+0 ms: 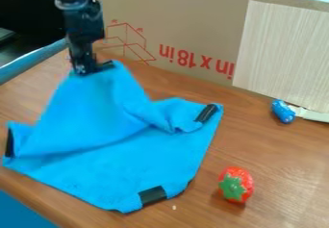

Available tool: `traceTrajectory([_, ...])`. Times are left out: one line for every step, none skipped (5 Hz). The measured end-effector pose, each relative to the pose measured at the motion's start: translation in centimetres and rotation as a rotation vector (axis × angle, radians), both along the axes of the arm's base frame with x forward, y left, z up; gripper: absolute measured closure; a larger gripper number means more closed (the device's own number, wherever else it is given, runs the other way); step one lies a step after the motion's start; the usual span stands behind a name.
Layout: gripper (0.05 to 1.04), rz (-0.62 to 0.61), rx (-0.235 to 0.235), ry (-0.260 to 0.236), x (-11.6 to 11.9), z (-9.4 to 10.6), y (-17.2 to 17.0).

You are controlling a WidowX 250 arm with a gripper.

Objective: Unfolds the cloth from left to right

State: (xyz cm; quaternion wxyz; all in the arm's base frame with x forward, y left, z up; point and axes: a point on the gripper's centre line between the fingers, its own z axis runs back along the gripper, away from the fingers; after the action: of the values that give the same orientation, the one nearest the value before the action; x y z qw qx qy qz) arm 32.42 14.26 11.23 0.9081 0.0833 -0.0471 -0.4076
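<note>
**Cloth in grip by its far corner; the rest lies off at 5 o'clock**

12 = away from camera. Cloth [128, 159] is on the wooden table [276, 174], nearer half flat, farther half drawn up into a peak.

Nearest: the taped near corner [153, 195], down on the wood. Toy strawberry [236, 186] sits just off it at 3, not touching.

Further out: left corner [9, 143] at 7 from my gripper [93, 70], right corner [207, 113] at 4 with slack bunched beside it. A fold runs between those two, across my line.

Farthest: gripper, closed on the top corner, fabric hanging from it. Only one arm, so no choice of side. The diagonal I care about runs 11 to 5, gripper to near corner. My read: unfolding is partway; pull should go out towards 11 and down, away from that 5 o'clock anchor, then the bunching at 4 wants opening left to right. Drop it short and the peak probably collapses onto the flat half. Cardboard [193, 25] stands behind, so I'd watch clearance.
</note>
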Motion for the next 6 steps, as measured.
traceTrajectory([1.033,0.034,-0.001,0.012,2.4,1.5,1.8])
traceTrajectory([1.033,0.102,-0.031,0.044,4.6,2.0,3.7])
traceTrajectory([1.033,0.165,-0.05,0.042,6.3,2.0,5.4])
traceTrajectory([1.019,0.216,-0.037,0.058,7.3,0.7,6.5])
traceTrajectory([0.942,0.267,-0.036,0.077,7.5,-0.1,7.0])
traceTrajectory([0.739,0.305,-0.02,0.147,7.2,-1.4,8.2])
